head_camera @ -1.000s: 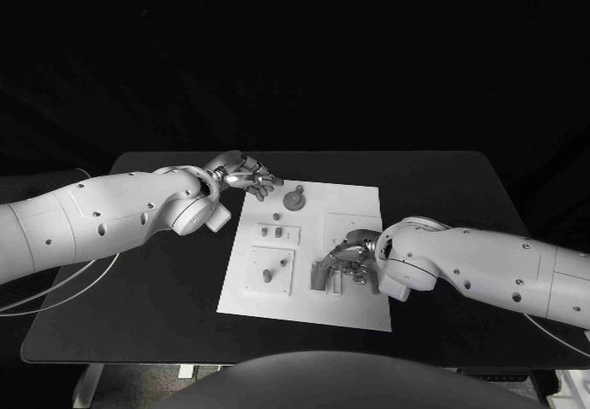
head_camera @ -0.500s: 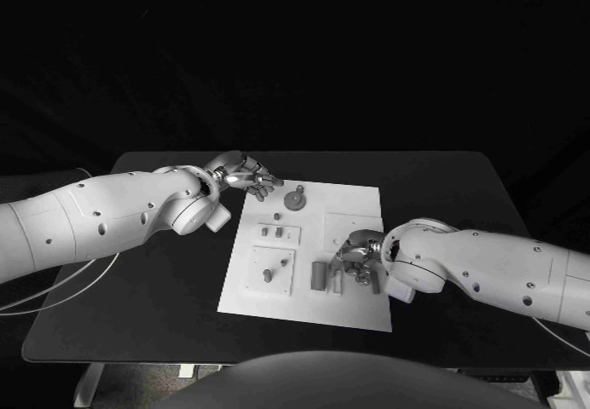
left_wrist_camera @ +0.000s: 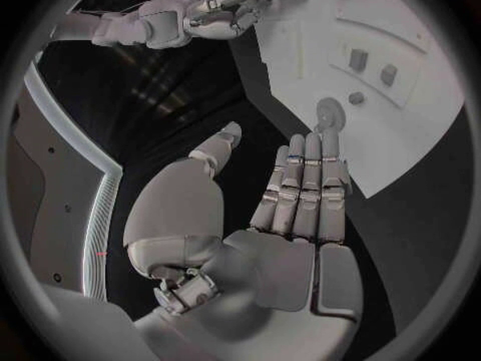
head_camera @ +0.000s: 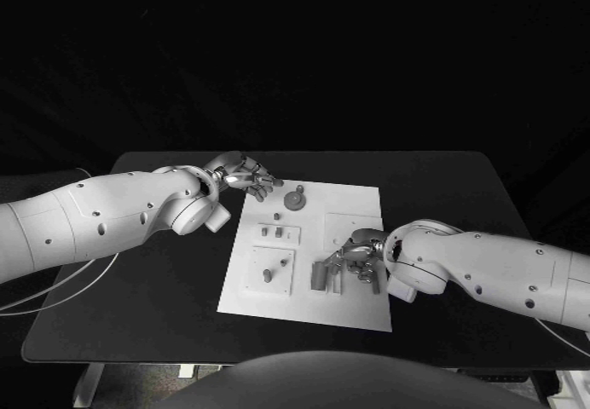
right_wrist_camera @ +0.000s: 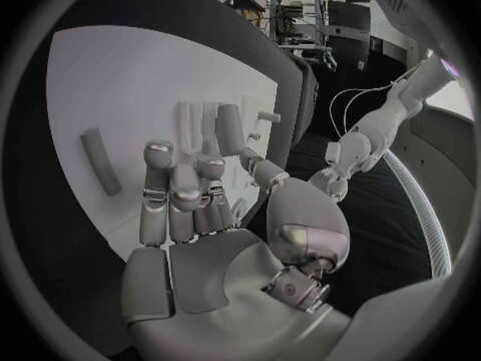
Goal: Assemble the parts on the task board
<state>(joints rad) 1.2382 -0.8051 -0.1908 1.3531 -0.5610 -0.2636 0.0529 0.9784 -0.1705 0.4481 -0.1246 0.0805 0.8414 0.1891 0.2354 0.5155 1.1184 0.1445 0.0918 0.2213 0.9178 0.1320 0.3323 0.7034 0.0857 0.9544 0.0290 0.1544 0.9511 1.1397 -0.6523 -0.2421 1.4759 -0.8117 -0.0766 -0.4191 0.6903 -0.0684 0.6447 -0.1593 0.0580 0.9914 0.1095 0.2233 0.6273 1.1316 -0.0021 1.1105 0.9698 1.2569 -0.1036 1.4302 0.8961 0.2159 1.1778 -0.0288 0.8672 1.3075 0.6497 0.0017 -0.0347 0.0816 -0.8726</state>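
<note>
1. Your desk (head_camera: 147,290) has a matt black top, smooth and without glare.
2. The task board (head_camera: 356,213) looks like matt white plastic, flat and even, with shallow raised panels of the same finish.
3. The parts (head_camera: 320,274) on it read as dull grey, smooth-sided pieces; you cannot tell metal from plastic.
4. The round part (head_camera: 295,199) at the board's far end has the same dull grey finish.
5. Your left hand (left_wrist_camera: 291,208) is silvery metal with a satin sheen and darker seams.
6. Your right hand (right_wrist_camera: 200,208) shows the same brushed silver look.
7. Both arms (head_camera: 111,217) wear smooth, slightly glossy white plastic shells.
</note>
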